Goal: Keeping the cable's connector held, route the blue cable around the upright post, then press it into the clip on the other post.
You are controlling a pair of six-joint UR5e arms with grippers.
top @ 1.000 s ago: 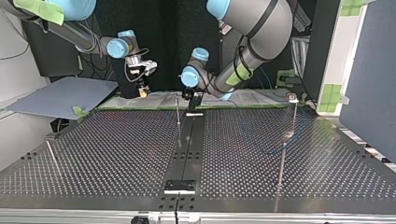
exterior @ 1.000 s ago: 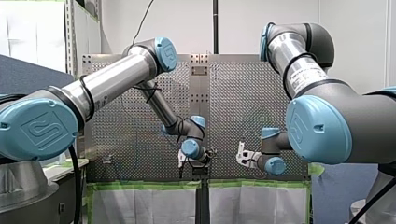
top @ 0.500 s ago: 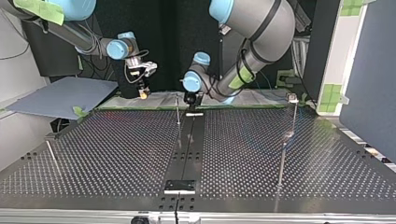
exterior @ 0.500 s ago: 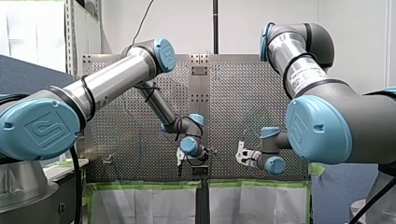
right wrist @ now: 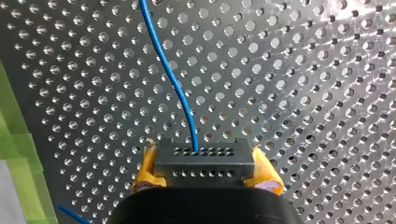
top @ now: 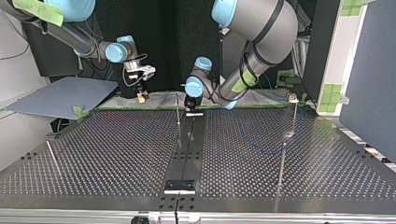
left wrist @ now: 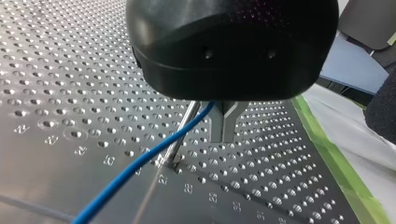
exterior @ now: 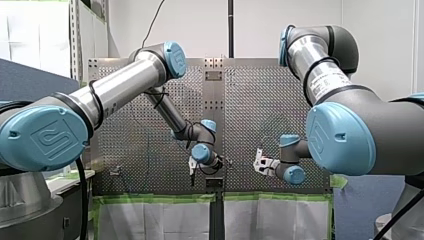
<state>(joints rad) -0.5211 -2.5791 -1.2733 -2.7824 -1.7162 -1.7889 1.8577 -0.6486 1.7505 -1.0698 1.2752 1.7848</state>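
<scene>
Two sets of fingers are closed: my right fingers, yellow-padded, grip the connector above the worktop, with the blue cable running out ahead of it. My left fingers are shut with the cable passing between them above the tips. The cable crosses in front of the post just beside them.

The black body of my left gripper hides where the blue cable ends; my right gripper covers the rear of the connector. In the front and top views the cable is too thin to trace.
</scene>
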